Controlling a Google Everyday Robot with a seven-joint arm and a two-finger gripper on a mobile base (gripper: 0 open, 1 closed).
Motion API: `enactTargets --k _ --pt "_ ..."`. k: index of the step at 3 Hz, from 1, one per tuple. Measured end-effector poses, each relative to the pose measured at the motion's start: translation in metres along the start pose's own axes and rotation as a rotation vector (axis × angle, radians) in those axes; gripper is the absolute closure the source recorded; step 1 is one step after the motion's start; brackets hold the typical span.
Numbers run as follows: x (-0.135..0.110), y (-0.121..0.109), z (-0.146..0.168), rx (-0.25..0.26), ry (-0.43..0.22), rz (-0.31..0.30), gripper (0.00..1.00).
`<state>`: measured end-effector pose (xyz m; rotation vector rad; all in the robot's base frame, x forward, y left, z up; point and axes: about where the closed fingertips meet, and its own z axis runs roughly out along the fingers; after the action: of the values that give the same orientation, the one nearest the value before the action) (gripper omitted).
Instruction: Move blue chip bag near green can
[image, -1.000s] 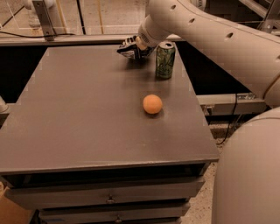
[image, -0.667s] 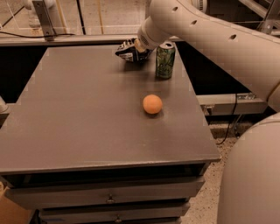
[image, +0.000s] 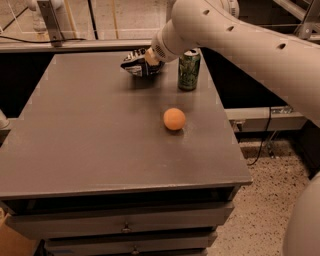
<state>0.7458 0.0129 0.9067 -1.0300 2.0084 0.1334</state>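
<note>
The blue chip bag is dark navy with white lettering and sits at the far side of the grey table, just left of the green can. The can stands upright about a can's width from the bag. My gripper reaches down from the upper right and is shut on the bag's right end, holding it at or just above the tabletop. The white arm hides most of the fingers.
An orange ball lies on the table in front of the can, towards the right edge. Drawers sit below the table's front edge. A railing and a black gap run behind the table. Speckled floor lies to the right.
The gripper and the bag have shifted a little to the left and down, slightly away from the can. The can and the ball have not moved.
</note>
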Motion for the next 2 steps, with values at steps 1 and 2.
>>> enactTargets --k 1,2 --pt "-0.004 0.024 -0.016 -0.029 -0.027 -0.001 1.00" --pt "0.003 0.045 -0.031 -0.051 -0.037 0.019 1.00"
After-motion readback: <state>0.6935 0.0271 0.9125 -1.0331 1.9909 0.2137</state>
